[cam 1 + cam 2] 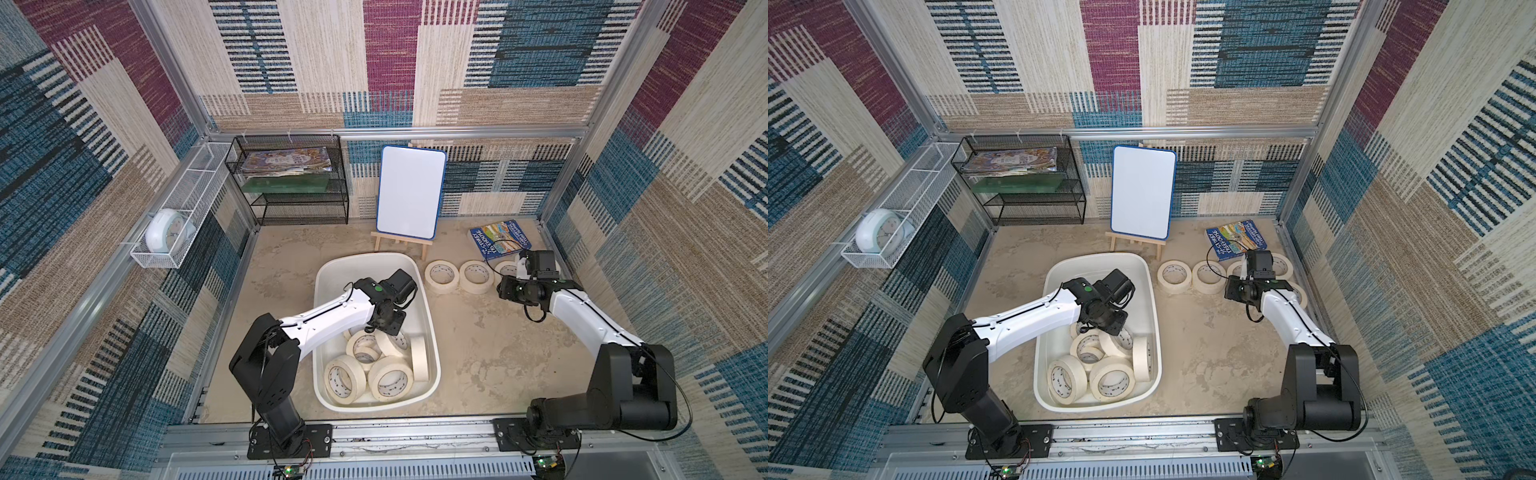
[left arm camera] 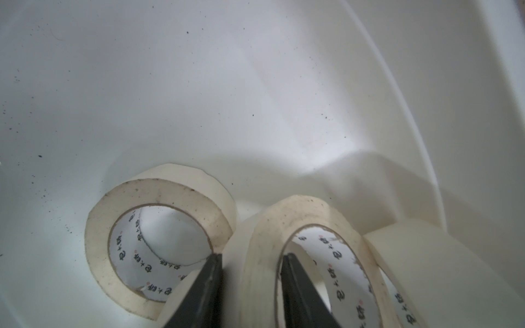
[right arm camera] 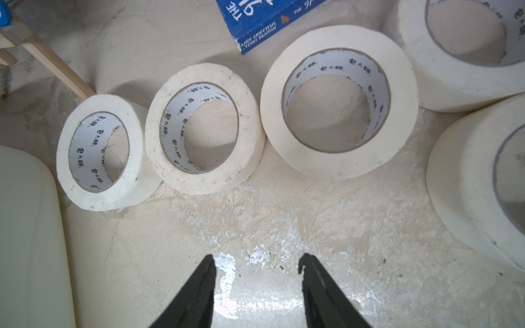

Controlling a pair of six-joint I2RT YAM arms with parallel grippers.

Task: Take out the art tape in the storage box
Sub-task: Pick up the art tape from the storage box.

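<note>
Left tool pinches likely light, stiff art tape roll by its wall, storage box's 6 o'clock half; right tool apart, empty.

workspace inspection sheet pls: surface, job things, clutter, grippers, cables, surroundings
surface: beige table, mottled, nothing spilled
job's things: storage box holds several art tape rolls, some tilted; five placed rolls lie flat on the table beside it
clutter: blue book, whiteboard on easel
grippers: left gripper pinches the held roll by its wall, inside the box; right gripper open, empty, low over the table
cables: black loop hangs under the right wrist
surroundings: black mesh shelf with magazines, wire basket with clock, patterned walls
</note>
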